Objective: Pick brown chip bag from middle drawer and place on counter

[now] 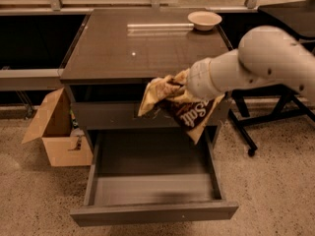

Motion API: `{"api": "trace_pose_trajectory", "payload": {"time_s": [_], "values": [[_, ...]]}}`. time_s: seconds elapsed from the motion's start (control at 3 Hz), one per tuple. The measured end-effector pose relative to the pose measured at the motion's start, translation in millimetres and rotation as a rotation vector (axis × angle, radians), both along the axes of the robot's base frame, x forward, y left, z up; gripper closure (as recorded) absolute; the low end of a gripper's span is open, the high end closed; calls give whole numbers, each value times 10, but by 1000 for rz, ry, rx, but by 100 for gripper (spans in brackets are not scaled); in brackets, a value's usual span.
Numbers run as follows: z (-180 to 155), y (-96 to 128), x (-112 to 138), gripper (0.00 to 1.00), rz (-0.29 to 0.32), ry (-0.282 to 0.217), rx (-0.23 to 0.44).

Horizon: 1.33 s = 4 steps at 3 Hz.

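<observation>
The brown chip bag, dark brown with cream-tan crumpled ends, hangs in the air in front of the counter's front edge, above the open middle drawer. My gripper is shut on the bag's top, and its fingers are mostly hidden by the crumpled foil and my white wrist. The drawer is pulled out and its grey floor is bare. The counter is the glossy dark top just behind the bag.
A cream bowl sits at the counter's back right. A tan cardboard box stands open on the floor to the left of the cabinet. A black stand's legs are on the right. The floor is speckled.
</observation>
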State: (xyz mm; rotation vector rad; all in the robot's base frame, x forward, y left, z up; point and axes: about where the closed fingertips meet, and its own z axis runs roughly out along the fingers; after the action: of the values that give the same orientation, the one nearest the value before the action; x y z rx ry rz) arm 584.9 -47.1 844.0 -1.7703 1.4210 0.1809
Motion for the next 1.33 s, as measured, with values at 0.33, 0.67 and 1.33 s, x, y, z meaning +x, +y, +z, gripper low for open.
{"api": "trace_pose_trajectory", "payload": {"time_s": [0.33,0.67,1.33], "values": [[866,-241,211,100,-42,-153,21],[867,-240,213,100,-42,-153,21],[1071,65,1117,100,-9,-208,71]]}}
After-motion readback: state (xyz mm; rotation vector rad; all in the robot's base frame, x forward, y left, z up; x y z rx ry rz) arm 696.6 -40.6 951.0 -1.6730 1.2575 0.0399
